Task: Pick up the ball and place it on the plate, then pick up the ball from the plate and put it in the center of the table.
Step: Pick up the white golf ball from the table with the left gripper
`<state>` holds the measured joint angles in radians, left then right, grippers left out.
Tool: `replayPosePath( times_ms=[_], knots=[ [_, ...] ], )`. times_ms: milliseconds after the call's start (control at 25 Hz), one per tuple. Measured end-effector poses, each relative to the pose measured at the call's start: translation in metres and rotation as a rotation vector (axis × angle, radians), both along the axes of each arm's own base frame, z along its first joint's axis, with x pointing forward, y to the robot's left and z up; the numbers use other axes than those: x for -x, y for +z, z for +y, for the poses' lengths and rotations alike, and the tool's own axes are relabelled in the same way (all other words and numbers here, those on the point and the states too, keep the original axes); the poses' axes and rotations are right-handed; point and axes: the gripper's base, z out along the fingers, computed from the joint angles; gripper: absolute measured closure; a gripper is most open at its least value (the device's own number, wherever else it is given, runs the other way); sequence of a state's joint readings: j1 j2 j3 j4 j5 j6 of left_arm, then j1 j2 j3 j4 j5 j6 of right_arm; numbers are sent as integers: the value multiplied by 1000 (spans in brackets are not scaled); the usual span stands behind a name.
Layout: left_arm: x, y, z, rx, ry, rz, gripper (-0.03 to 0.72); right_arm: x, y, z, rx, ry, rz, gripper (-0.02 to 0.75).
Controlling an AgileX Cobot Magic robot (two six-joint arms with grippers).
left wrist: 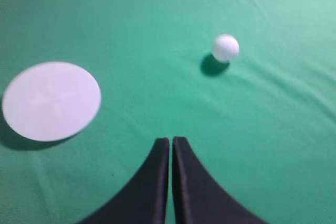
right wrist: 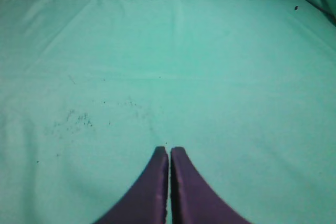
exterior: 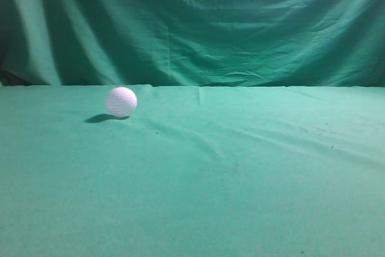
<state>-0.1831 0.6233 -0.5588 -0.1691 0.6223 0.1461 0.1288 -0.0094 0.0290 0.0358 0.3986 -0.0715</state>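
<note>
Table point(exterior: 240, 197): covered in green cloth, wrinkled in places, with a green backdrop hanging behind it.
Plate point(left wrist: 51, 100): white, round, flat, lying on the cloth to the left of the ball in the left wrist view, well apart from it; not visible in the exterior view.
Left gripper point(left wrist: 171, 142): 2 dark fingers pressed together, holding nothing, hanging above the cloth, nearer than the ball.
Right gripper point(right wrist: 169, 151): fingers together, empty, over bare cloth.
Ball point(exterior: 121, 102): small, white, dimpled like a golf ball, resting on the far left of the table.
Handling: likely hard, light and smooth, prone to roll; best pinched across its widest middle.
</note>
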Motion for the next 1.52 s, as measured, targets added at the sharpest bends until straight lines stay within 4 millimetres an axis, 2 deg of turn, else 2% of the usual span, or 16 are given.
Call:
replayPosePath(
  times_ms=[160, 320, 520, 680, 800, 1040, 1280, 1320, 1360, 1520],
  knots=[
    [-25, 3, -11, -25, -87, 128, 688, 0, 0, 0, 0, 0, 0, 738],
    [-51, 3, -25, -3, -168, 181, 688, 0, 0, 0, 0, 0, 0, 738],
    [-79, -1, -57, -33, -288, 191, 688, 0, 0, 0, 0, 0, 0, 738],
    [-104, -13, -88, -88, -371, 220, 688, 0, 0, 0, 0, 0, 0, 738],
    [-131, -21, -106, -120, -385, 261, 688, 0, 0, 0, 0, 0, 0, 738],
    [-185, -37, -129, -187, -361, 369, 688, 0, 0, 0, 0, 0, 0, 738],
    [-217, -57, -143, -219, -362, 415, 688, 0, 0, 0, 0, 0, 0, 738],
    [-220, -61, -145, -216, -356, 424, 641, 0, 0, 0, 0, 0, 0, 738],
    [-223, -64, -146, -213, -351, 431, 641, 0, 0, 0, 0, 0, 0, 738],
    [-231, -78, -149, -203, -330, 436, 333, 0, 0, 0, 0, 0, 0, 738]
  ],
)
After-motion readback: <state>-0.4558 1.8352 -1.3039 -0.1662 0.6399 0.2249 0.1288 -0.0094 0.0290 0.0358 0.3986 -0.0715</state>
